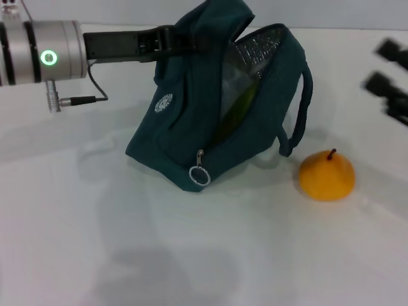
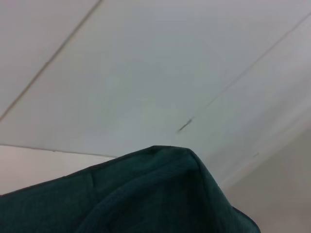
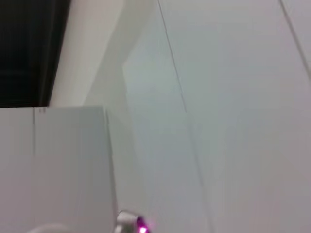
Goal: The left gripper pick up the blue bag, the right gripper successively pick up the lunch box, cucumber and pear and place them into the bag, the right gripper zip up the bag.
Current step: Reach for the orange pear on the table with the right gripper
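Observation:
The blue bag (image 1: 191,121) stands on the white table (image 1: 95,242), tilted, with its mouth open towards the right. My left gripper (image 1: 175,39) reaches in from the left and is shut on the bag's top edge, holding it up. The bag's fabric fills the lower part of the left wrist view (image 2: 146,194). A green cucumber (image 1: 242,105) shows inside the open mouth against the silvery lining (image 1: 258,48). The lunch box cannot be made out. The yellow-orange pear (image 1: 326,174) sits on the table to the right of the bag. My right gripper (image 1: 384,67) is at the right edge, above and beyond the pear, open and empty.
The zip pull with a metal ring (image 1: 199,174) hangs at the bag's lower front corner. A carry strap (image 1: 305,108) loops off the bag's right side. The right wrist view shows pale panels, a dark area and a metallic part with a pink light.

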{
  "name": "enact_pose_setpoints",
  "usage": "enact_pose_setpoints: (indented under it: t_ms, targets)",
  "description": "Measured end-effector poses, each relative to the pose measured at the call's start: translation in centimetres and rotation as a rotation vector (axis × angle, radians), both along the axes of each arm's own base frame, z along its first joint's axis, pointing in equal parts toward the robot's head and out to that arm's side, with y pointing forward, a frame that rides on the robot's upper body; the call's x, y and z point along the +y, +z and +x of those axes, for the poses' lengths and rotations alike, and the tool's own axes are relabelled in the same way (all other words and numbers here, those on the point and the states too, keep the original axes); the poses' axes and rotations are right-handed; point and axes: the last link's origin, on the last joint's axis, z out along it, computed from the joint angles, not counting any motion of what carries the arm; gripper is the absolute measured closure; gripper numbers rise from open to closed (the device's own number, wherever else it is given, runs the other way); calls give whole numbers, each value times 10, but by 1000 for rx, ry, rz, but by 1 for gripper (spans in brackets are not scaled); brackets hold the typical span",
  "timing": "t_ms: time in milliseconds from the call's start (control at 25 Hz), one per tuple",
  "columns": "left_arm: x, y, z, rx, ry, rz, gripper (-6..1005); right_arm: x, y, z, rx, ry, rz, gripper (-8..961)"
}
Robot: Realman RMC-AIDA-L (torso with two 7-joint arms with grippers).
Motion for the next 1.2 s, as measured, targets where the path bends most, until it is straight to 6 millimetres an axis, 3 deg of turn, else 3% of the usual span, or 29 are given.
enact_pose_setpoints:
  t_ms: [320,640,800,1200]
  targets:
    - [-2,-1,-8,-4,4,19,881,-38,24,45,-88,-78,136,257]
    - [-4,-3,-8,4,-22,22,880,-51,14,80,-198,-256,124,260]
    - [-4,-5,-5,5,-35,21,880,-43,-2,80,-234,-278,80,260]
    - [-4,-6,-6,14,-42,22,879,-22,-34,56,-320,-173,-38,260]
